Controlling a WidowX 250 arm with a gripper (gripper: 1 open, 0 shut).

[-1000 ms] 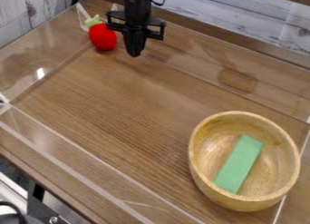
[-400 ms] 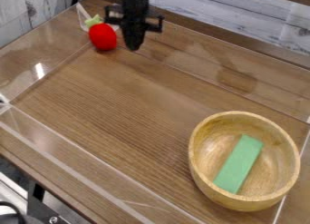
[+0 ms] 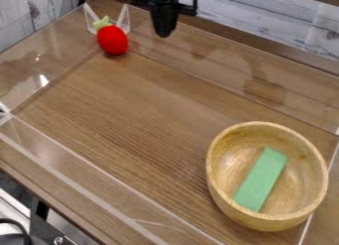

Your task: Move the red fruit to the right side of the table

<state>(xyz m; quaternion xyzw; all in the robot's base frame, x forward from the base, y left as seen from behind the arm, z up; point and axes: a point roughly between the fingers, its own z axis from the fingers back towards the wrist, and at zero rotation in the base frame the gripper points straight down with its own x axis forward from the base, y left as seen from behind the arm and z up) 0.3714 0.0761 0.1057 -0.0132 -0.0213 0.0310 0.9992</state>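
The red fruit [image 3: 114, 40], a small strawberry-like toy with a green leafy top, lies on the table [image 3: 146, 115] at the far left, close to the back acrylic wall. My black gripper [image 3: 165, 32] hangs pointing down, up and to the right of the fruit and apart from it. Its jaws are shut with nothing between them.
A round light wooden bowl [image 3: 225, 150] stands at the near right with a flat green block [image 3: 263, 179] inside. Low clear acrylic walls [image 3: 27, 100] edge the tabletop. A pale plank wall runs behind.
The gripper has risen and shifted right, away from the red fruit. The fruit stays where it was on the table.
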